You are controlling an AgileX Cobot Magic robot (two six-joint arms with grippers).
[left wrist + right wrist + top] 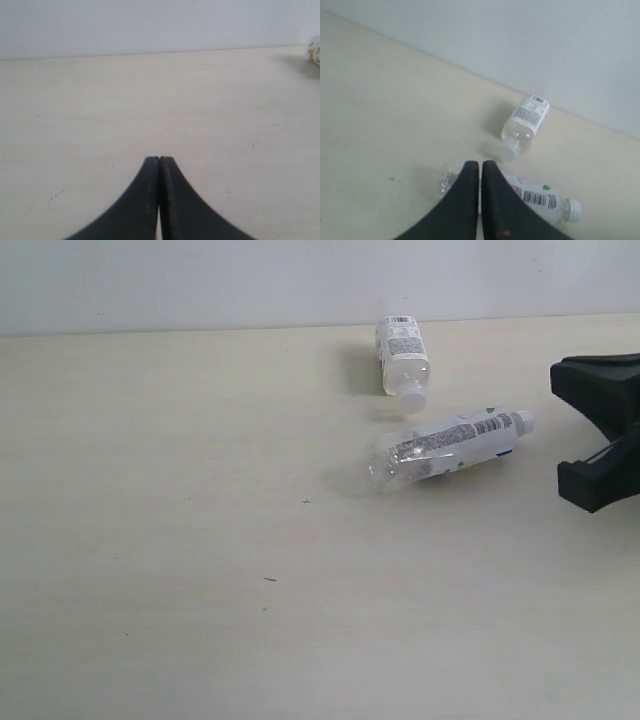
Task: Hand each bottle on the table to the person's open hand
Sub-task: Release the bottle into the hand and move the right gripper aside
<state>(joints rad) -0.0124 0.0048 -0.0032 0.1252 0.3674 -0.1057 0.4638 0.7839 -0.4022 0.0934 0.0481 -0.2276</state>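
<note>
Two bottles lie on their sides on the pale table (200, 540). The white-green labelled bottle (450, 445) with a white cap rests mid-right. A white-labelled bottle (403, 365) lies behind it near the wall. My right gripper (480, 164) is shut and holds nothing, hovering over the green-labelled bottle (540, 200), with the white-labelled bottle (525, 125) beyond. Black parts of the right arm (600, 390) show at the right edge. My left gripper (159, 159) is shut over bare table. The pink-red bottle with the black cap and the person's hand are out of view.
A plain pale wall (200, 280) rises along the table's far edge. A sliver of a bottle (315, 50) with coloured specks shows at the edge of the left wrist view; I cannot tell which one. Tiny dark specks (270, 579) dot the table.
</note>
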